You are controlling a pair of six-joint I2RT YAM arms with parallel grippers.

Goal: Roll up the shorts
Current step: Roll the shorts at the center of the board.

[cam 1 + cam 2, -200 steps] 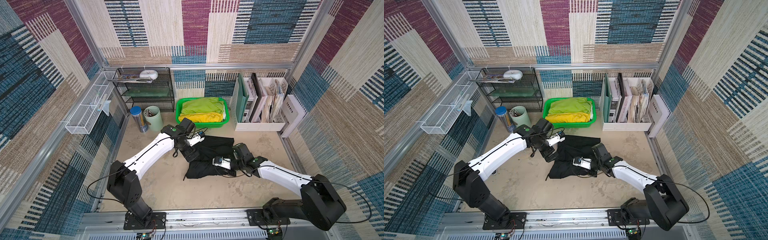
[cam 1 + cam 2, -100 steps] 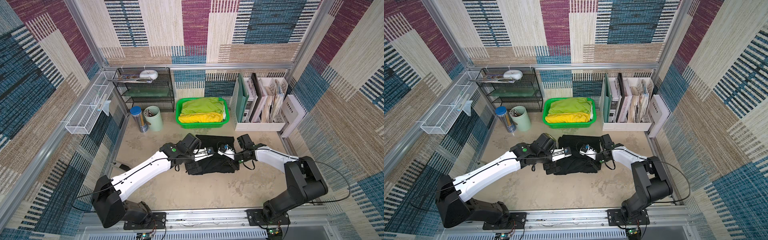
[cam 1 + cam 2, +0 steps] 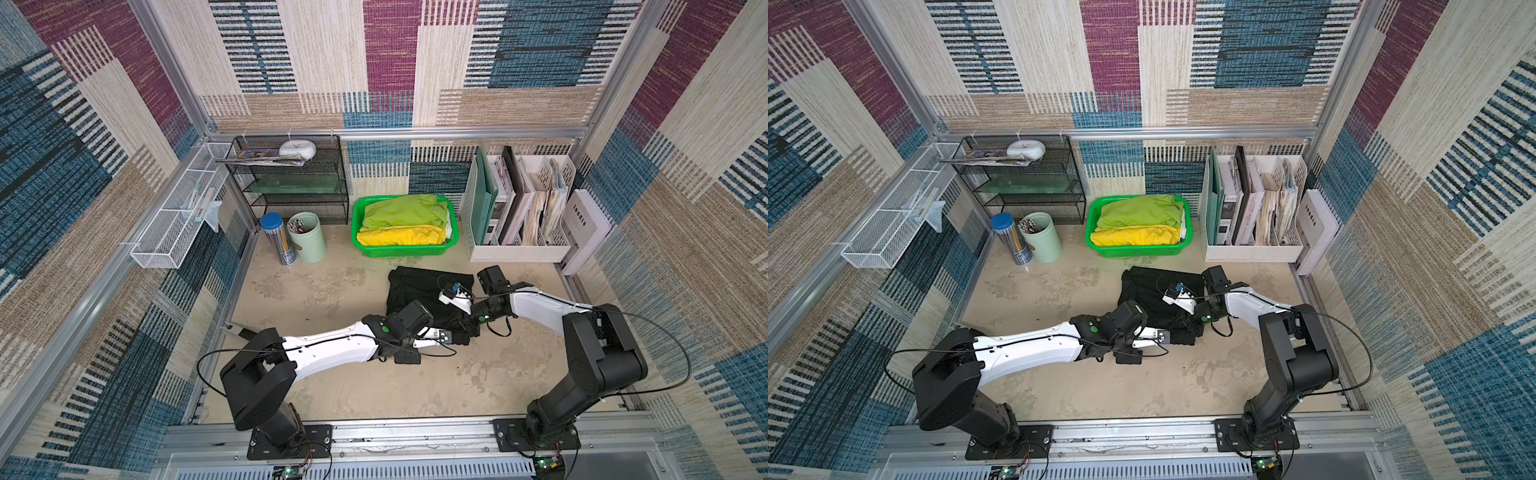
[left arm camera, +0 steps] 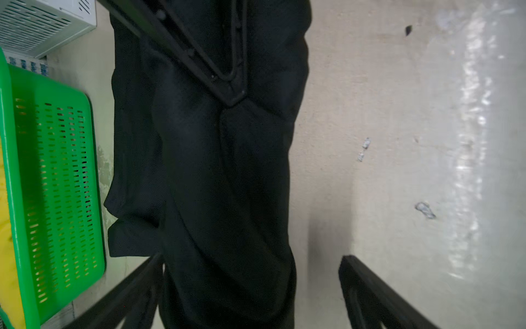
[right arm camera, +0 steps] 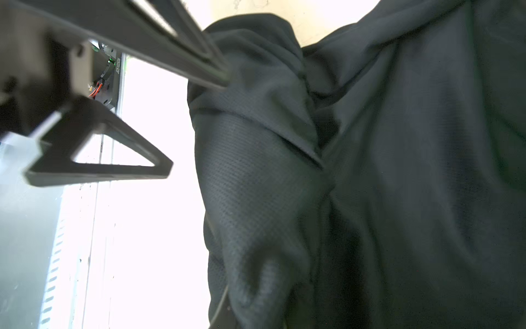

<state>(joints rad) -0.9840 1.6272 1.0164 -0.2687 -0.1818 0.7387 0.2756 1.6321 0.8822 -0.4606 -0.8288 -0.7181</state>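
The left hand (image 4: pixel 252 259) and right hand (image 4: pixel 229 97) have shifted to the near edge of the black mesh shorts (image 3: pixel 415 291): left spread astride, right pinching fabric.

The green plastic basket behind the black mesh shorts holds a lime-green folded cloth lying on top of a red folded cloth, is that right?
Not quite: the lower cloth is yellow, not red. In a top view, the green plastic basket behind the black mesh shorts holds the lime-green folded cloth lying on top of a yellow folded cloth.
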